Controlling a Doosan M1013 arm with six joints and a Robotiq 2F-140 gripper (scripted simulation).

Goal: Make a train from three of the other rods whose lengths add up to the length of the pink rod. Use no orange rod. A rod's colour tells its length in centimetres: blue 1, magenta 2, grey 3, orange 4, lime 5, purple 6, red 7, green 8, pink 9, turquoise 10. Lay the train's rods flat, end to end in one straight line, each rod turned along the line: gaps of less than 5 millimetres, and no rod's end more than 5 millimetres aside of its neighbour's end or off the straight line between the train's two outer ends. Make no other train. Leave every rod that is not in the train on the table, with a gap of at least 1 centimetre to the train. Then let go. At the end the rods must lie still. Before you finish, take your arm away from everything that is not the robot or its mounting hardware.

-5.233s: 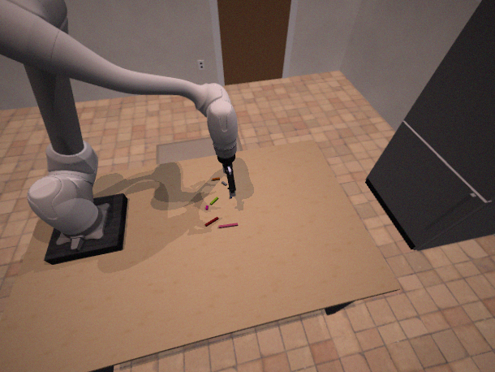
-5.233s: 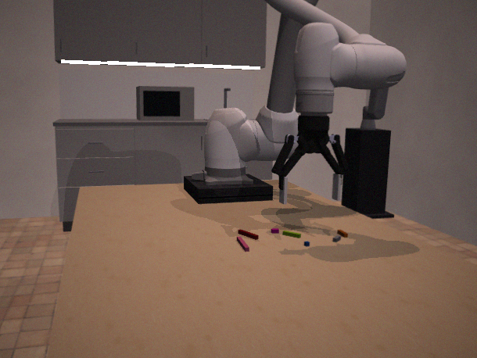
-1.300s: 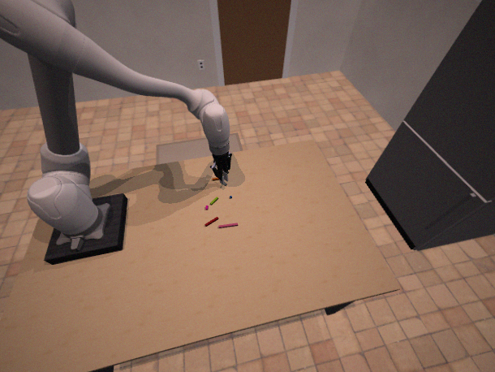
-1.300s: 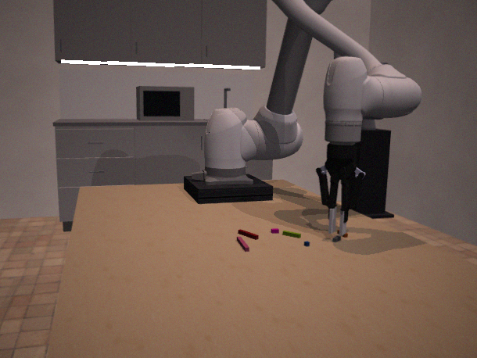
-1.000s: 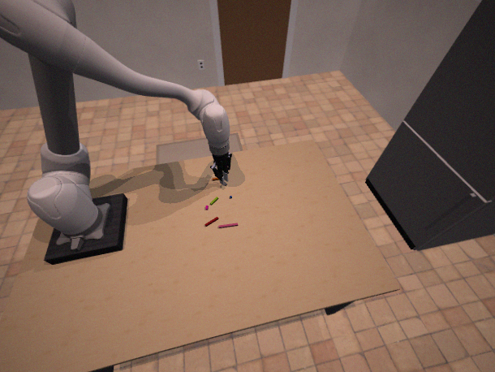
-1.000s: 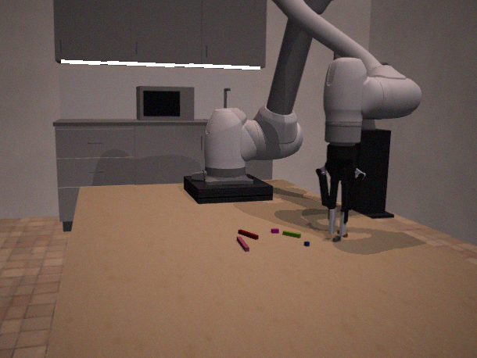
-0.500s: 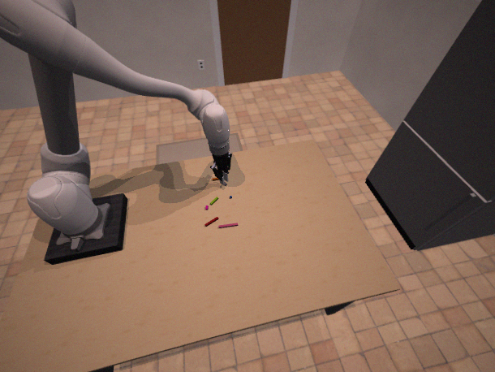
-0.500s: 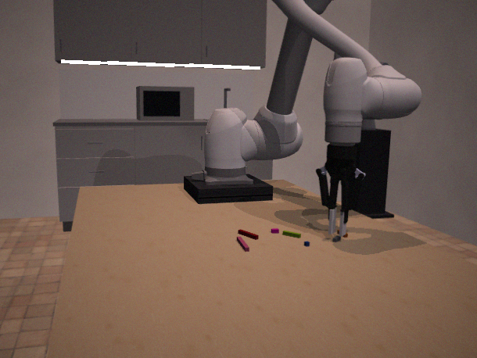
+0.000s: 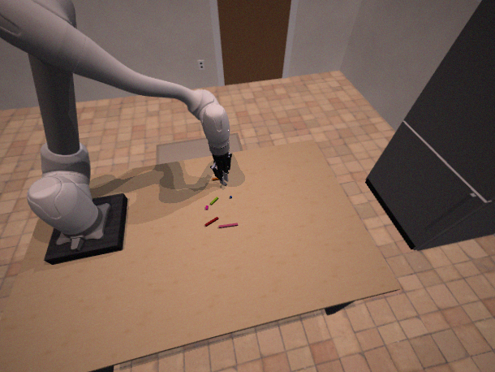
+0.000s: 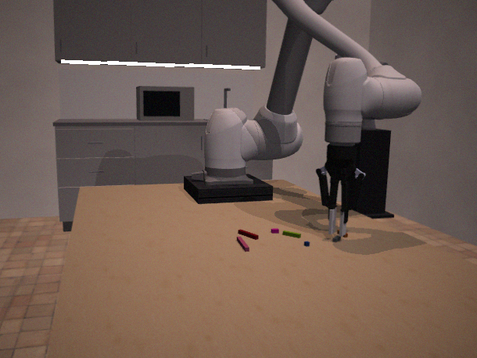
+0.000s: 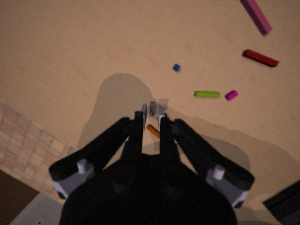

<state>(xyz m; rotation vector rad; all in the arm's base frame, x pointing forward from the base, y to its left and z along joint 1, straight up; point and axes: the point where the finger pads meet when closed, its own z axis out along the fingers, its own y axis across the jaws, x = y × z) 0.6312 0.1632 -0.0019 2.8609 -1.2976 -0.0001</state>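
My claw [image 11: 153, 114] hung low over the grey rod [image 11: 153, 107], fingers narrowed to a small gap and pinching nothing. The grey rod lay flat on the table [image 9: 284, 260], beside the orange rod [image 11: 153, 130] and apart from the lime rod [image 11: 207, 94]. I judged it light, stiff, slick and easily nudged, so grip mid-length across the long sides.

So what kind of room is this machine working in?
It looks like a home kitchen: a microwave sits on a counter with drawers, wall cabinets hang above, and a tall dark fridge stands on the tiled floor beside the wooden table.
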